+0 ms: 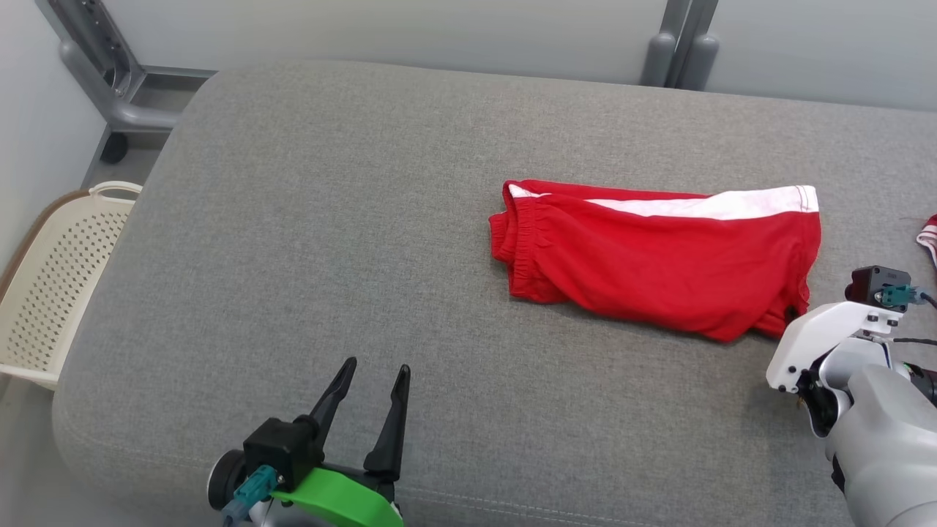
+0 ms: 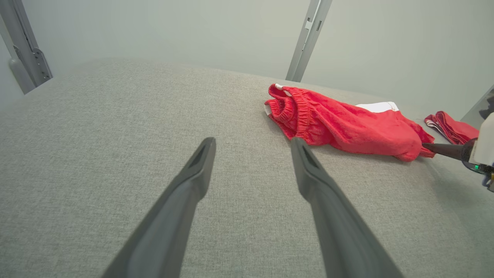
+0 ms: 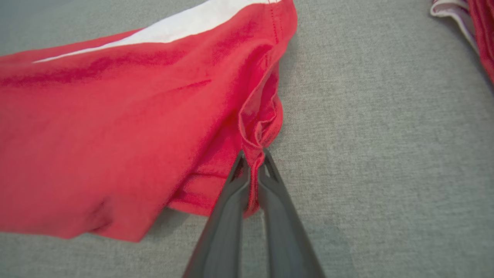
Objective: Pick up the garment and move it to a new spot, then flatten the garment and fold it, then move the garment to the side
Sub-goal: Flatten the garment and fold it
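Observation:
The garment (image 1: pixel 659 256) is a pair of red shorts with a white side stripe, lying crumpled on the grey cushioned surface (image 1: pixel 329 241), waistband to the left. My right gripper (image 3: pixel 252 156) is shut on a fold of red cloth at the garment's (image 3: pixel 115 127) near right corner, the fabric pinched between both fingers. In the head view its white wrist (image 1: pixel 827 344) sits just off that corner. My left gripper (image 1: pixel 377 369) stands open near the front edge, well left of the garment (image 2: pixel 347 123), nothing between its fingers (image 2: pixel 308 170).
A second red and white cloth (image 1: pixel 930 238) lies at the far right edge of the surface. A cream perforated basket (image 1: pixel 51 282) stands on the floor at the left. Grey metal frame posts (image 1: pixel 681 44) rise behind, against a pale wall.

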Available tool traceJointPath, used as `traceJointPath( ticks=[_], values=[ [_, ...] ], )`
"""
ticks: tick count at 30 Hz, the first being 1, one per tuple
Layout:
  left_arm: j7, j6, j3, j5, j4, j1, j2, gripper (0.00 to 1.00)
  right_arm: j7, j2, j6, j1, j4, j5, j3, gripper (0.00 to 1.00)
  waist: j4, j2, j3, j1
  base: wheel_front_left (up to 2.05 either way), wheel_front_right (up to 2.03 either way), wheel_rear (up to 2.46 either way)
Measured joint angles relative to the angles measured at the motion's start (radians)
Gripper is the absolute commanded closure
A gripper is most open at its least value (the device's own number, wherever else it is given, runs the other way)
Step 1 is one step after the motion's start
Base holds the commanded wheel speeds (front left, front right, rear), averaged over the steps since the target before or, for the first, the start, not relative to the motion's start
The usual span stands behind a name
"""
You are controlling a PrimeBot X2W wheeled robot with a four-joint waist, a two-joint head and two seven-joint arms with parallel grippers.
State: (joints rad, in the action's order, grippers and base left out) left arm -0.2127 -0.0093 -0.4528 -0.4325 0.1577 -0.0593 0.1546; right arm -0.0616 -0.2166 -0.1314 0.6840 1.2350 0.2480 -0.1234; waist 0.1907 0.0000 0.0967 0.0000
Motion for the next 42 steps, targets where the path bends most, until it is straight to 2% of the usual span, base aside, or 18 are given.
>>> traceJointPath(
  ticks=[1, 8, 15, 17, 21, 29, 34, 42],
  values=[
    [0.002, 0.002, 0.002, -0.004, 0.001, 0.005, 0.002, 0.0, 0.003, 0.003, 0.0, -0.007, -0.007, 0.004, 0.004, 0.0, -0.003, 0.0, -0.005, 0.0, 0.0, 0.0, 0.0],
    [0.037, 0.045, 0.024, -0.019, 0.022, 0.028, 0.01, 0.0, -0.006, 0.024, 0.0, -0.065, -0.079, 0.024, 0.026, 0.0, -0.021, 0.0, -0.043, 0.0, 0.0, 0.0, 0.0],
    [0.064, 0.084, 0.054, -0.049, 0.034, 0.071, 0.024, 0.0, -0.077, 0.053, 0.0, -0.189, -0.212, 0.043, 0.044, 0.0, -0.039, 0.0, -0.109, 0.0, 0.0, 0.0, 0.0],
    [0.069, 0.114, 0.087, -0.068, 0.029, 0.089, 0.03, 0.0, -0.102, 0.07, 0.0, -0.244, -0.299, 0.044, 0.052, 0.0, -0.054, 0.0, -0.133, 0.0, 0.0, 0.0, 0.0],
    [0.071, 0.141, 0.128, -0.083, 0.022, 0.096, 0.049, 0.0, -0.135, 0.088, 0.0, -0.327, -0.447, 0.033, 0.06, 0.0, -0.08, 0.0, -0.154, 0.0, 0.0, 0.0, 0.0],
    [0.055, 0.172, 0.185, -0.104, 0.017, 0.105, 0.08, 0.0, -0.152, 0.143, 0.001, -0.5, -0.771, -0.027, 0.049, 0.0, -0.121, 0.0, -0.189, 0.0, 0.0, 0.0, 0.0],
    [0.044, 0.167, 0.188, -0.092, 0.032, 0.098, 0.107, 0.0, -0.126, 0.159, 0.001, -0.551, -0.853, -0.031, 0.067, 0.0, -0.138, 0.0, -0.194, 0.0, 0.0, 0.0, 0.0],
    [0.005, 0.107, 0.152, -0.062, 0.046, 0.085, 0.143, 0.0, -0.099, 0.166, 0.001, -0.643, -0.926, -0.086, 0.075, 0.0, -0.166, 0.0, -0.197, 0.0, 0.0, 0.0, 0.0]
  ],
)
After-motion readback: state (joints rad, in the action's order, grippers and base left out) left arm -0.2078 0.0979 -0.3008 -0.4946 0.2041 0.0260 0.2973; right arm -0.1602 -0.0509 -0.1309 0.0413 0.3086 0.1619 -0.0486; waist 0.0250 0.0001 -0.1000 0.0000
